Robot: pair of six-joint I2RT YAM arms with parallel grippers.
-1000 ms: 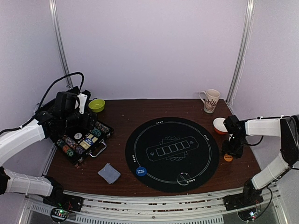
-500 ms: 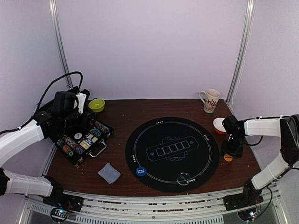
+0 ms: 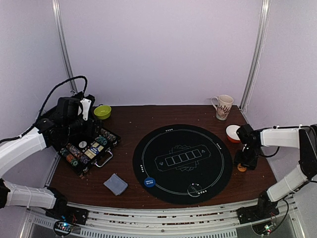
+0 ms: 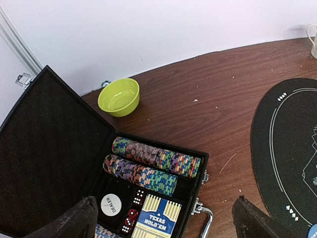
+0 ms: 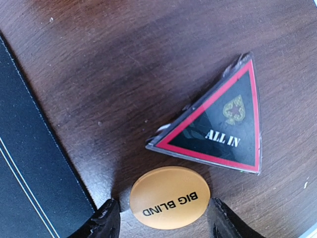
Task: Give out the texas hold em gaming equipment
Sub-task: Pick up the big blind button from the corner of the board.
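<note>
left gripper [image 4: 163, 220] aloft, jaws wide apart — right gripper [image 5: 162, 220] low, jaws parted

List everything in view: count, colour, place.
mat: one, black, table centre.
case: one, black, open, left.
chip rows: four showing, multicoloured, in case.
folded cloth: one, grey-blue, near the case.
small blind button: one, blue, mat's near-left edge.
small disc: one, colour unclear, mat's near edge.
big blind button: one, orange, right of mat.
all-in marker: one, red-black triangle, beside it.
green bowl: one, far left.
red-and-white bowl: one, right of mat.
mug: one, patterned, far right.
left gripper: one, black, open over case.
right gripper: one, black, open astride big blind button.
</note>
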